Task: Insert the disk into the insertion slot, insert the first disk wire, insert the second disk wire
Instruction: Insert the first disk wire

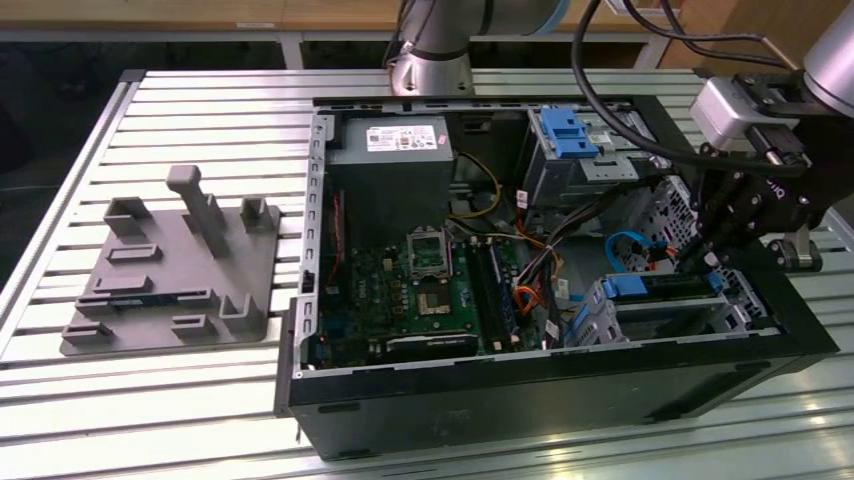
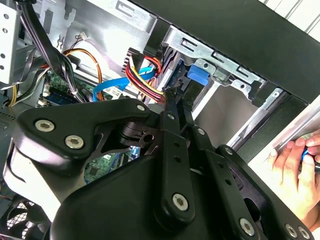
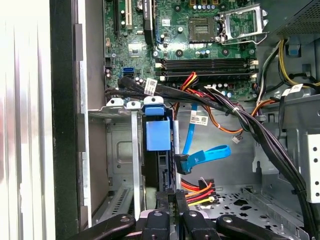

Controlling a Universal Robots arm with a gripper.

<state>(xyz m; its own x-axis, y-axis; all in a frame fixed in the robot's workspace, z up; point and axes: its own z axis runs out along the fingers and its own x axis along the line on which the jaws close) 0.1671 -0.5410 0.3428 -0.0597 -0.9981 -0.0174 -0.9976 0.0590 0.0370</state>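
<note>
The disk (image 1: 657,287), grey in a bright blue carrier, sits inside the insertion slot (image 1: 731,312), a silver cage at the case's near corner on the exterior view's right. Both wrist views show its blue end (image 3: 158,135) (image 2: 198,76) edge-on. My gripper (image 1: 694,262) hangs just above it, fingers together (image 2: 174,97) (image 3: 172,197), seemingly pinching the dark plug of the red, yellow and black first disk wire (image 3: 200,190) (image 2: 142,80) at the disk's end. The light-blue second disk wire (image 3: 205,155) (image 1: 625,245) loops loose beside it, its dark plug free.
A taller silver bay with a blue latch (image 1: 567,130) stands behind the cage. A thick black cable bundle (image 3: 250,125) crosses next to the motherboard (image 1: 414,290). A grey fixture (image 1: 174,270) lies on the slatted table. A person's hand (image 2: 292,165) rests outside the case wall.
</note>
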